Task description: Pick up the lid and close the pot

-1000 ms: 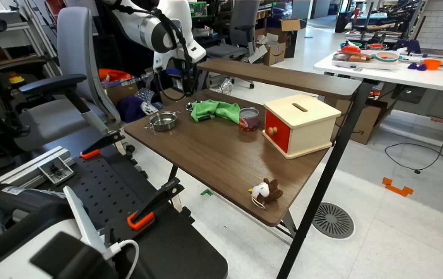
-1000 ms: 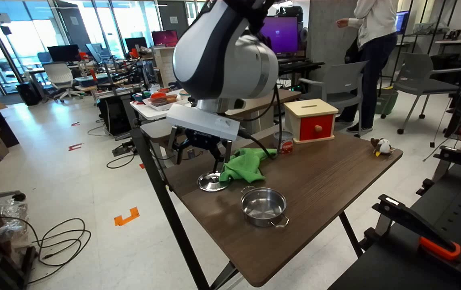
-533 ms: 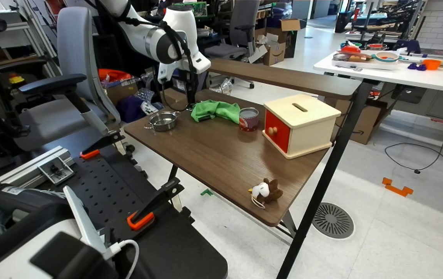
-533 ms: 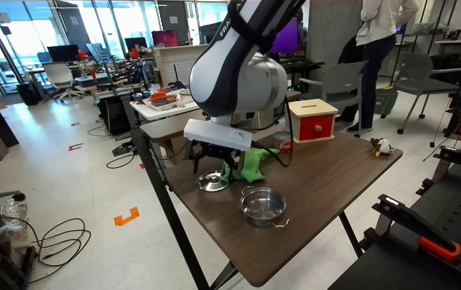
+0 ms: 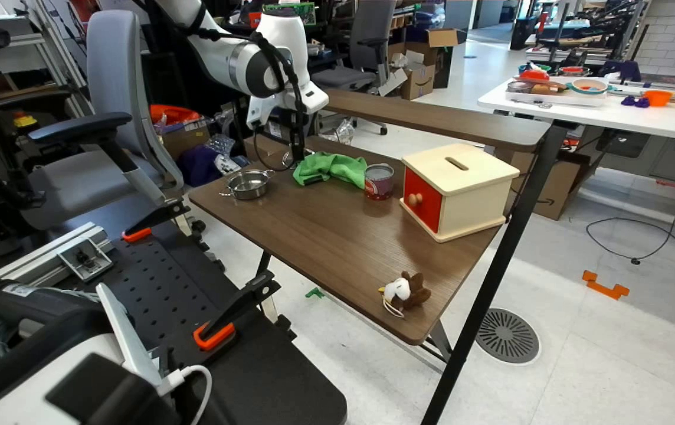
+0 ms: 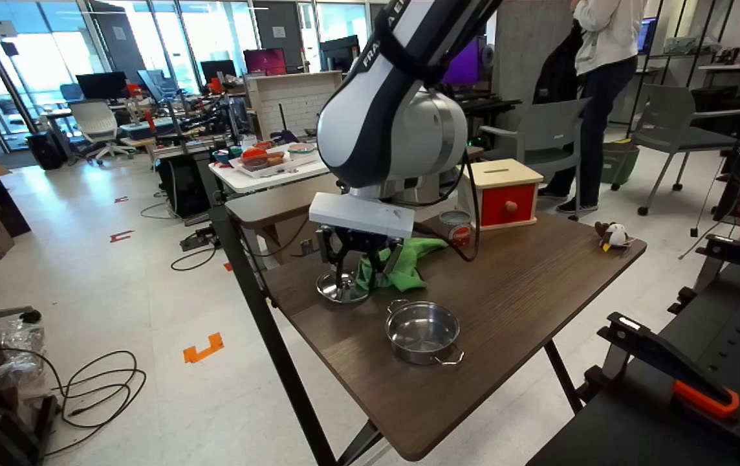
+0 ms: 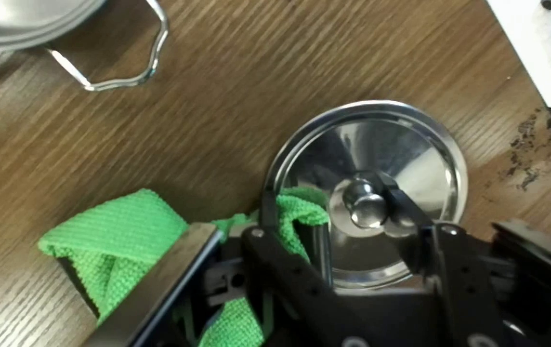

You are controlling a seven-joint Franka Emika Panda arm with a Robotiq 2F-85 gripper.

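In an exterior view, your steel pot (image 5: 251,192) sits uncovered on the wood-grain table (image 5: 325,236). In an exterior view, the lid (image 6: 352,296) lies just beside the green cloth (image 6: 405,262), your gripper (image 6: 356,282) right at it. Wrist view: your jaws are spread, one finger (image 7: 408,207) close to the lid's knob (image 7: 369,212); can't tell if they touch.

Above my black fingers (image 7: 410,209) I see a white arm (image 6: 412,142) with dark panels (image 6: 375,129), black strap (image 6: 402,57), looping cable (image 6: 475,217).
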